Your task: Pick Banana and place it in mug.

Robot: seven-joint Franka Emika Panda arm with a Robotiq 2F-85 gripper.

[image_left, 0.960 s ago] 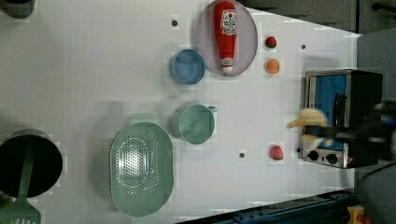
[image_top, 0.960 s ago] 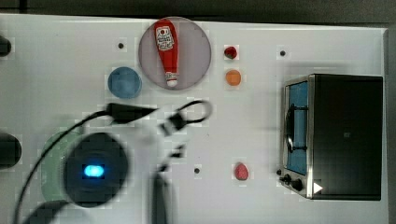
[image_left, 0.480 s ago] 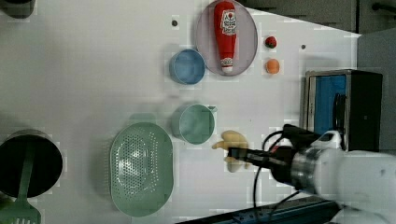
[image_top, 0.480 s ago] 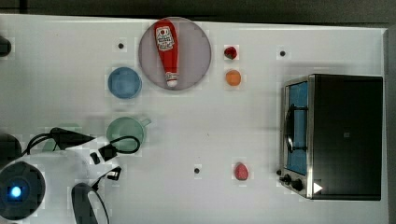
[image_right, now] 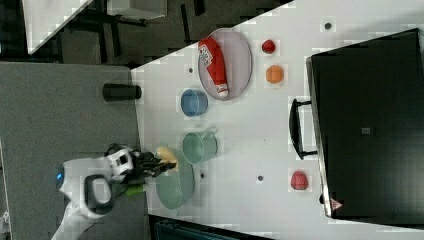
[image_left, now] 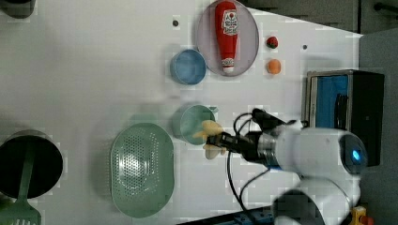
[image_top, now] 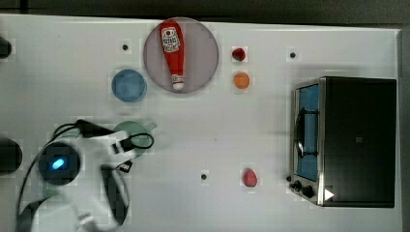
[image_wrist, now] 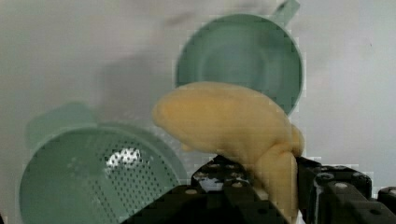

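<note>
Gripping the banana (image_wrist: 233,123) by one end, the gripper (image_left: 220,143) is clamped on it and hanging it just beside the mug (image_left: 190,123), near the rim facing the arm in the left view. Most of the fruit is sticking out past the jaws, so it's looking prone to pivoting or slipping. Releasing from here is risking a bounce off the rim onto the table (image_left: 94,70), or into the colander (image_left: 141,168) sitting right next to the mug. Needing better centring over the opening first
</note>
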